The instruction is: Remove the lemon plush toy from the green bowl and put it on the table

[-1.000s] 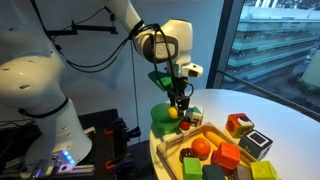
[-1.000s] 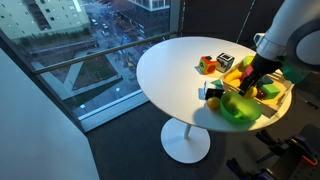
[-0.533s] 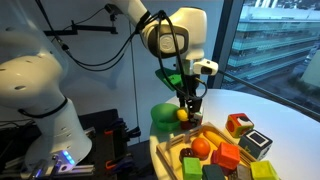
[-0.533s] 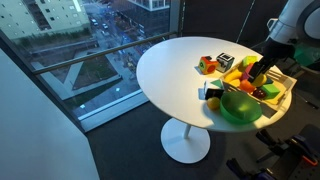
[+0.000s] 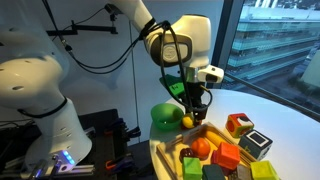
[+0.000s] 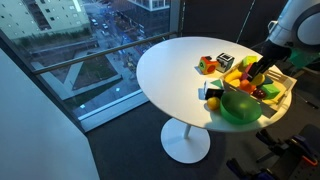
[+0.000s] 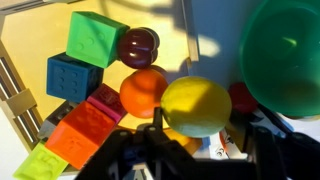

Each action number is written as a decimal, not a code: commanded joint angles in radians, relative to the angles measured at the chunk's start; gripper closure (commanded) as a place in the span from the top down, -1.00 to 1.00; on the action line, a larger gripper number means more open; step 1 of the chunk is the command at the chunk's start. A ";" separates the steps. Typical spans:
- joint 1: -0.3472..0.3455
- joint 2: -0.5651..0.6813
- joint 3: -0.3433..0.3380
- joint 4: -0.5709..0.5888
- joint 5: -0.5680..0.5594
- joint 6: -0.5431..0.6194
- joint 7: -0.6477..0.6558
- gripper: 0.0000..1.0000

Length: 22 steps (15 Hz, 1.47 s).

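The lemon plush toy is a yellow oval held between my gripper fingers. In an exterior view the gripper hangs just beside the green bowl, holding the lemon at the bowl's rim, over the near end of the wooden tray. The green bowl fills the wrist view's upper right and looks empty. The bowl stands at the edge of the round white table. The gripper is off the bowl's side.
A wooden tray next to the bowl holds several toy blocks and an orange ball, a dark red ball, a green block and a blue block. Open white tabletop lies beyond the tray.
My gripper has carried the lemon slightly up and sideways from the green bowl toward the tray; the bowl is left empty.
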<state>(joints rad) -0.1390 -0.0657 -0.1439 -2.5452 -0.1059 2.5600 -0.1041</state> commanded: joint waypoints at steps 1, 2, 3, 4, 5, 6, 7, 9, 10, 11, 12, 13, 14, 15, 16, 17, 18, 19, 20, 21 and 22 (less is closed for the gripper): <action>-0.003 0.070 0.002 0.058 -0.019 0.017 0.017 -0.20; -0.001 0.086 0.003 0.068 -0.017 0.021 0.017 -0.20; 0.002 0.104 0.005 0.081 -0.018 0.025 0.019 -0.20; 0.004 0.122 0.006 0.092 -0.017 0.029 0.021 -0.20; 0.008 0.142 0.009 0.103 -0.018 0.034 0.025 -0.20; 0.012 0.159 0.011 0.114 -0.017 0.038 0.026 -0.20; 0.016 0.175 0.014 0.122 -0.014 0.043 0.026 -0.20; 0.025 0.205 0.020 0.139 -0.012 0.051 0.026 -0.20; 0.031 0.220 0.024 0.148 -0.009 0.053 0.028 -0.20; 0.035 0.232 0.028 0.156 -0.008 0.053 0.029 -0.20; 0.041 0.243 0.032 0.164 -0.011 0.055 0.031 -0.20; 0.048 0.251 0.035 0.171 -0.011 0.056 0.033 -0.20; 0.053 0.259 0.039 0.179 -0.009 0.054 0.034 -0.20; 0.059 0.265 0.043 0.185 -0.007 0.051 0.037 -0.20; 0.065 0.269 0.047 0.191 -0.008 0.051 0.041 -0.20; 0.070 0.273 0.050 0.198 -0.008 0.050 0.043 -0.20; 0.077 0.277 0.054 0.202 -0.008 0.048 0.048 -0.20; 0.083 0.280 0.057 0.205 -0.009 0.048 0.052 -0.20; 0.088 0.284 0.059 0.208 -0.012 0.050 0.055 -0.20; 0.093 0.289 0.062 0.211 -0.013 0.050 0.059 -0.20; 0.097 0.294 0.063 0.214 -0.015 0.052 0.062 -0.20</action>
<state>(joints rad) -0.0501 0.2067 -0.0873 -2.3591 -0.1059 2.6112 -0.0732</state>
